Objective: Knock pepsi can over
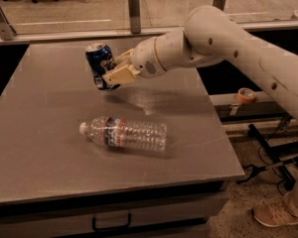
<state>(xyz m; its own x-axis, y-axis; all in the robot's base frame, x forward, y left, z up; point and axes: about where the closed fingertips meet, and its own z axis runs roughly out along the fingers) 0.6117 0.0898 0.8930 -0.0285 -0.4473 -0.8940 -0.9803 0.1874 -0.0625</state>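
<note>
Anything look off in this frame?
Yes. The gripper is clamped on the pepsi can over the far half of the table. The can is tilted and seems to hang clear of the surface instead of lying knocked over. The water bottle lies on its side mid-table.
</note>
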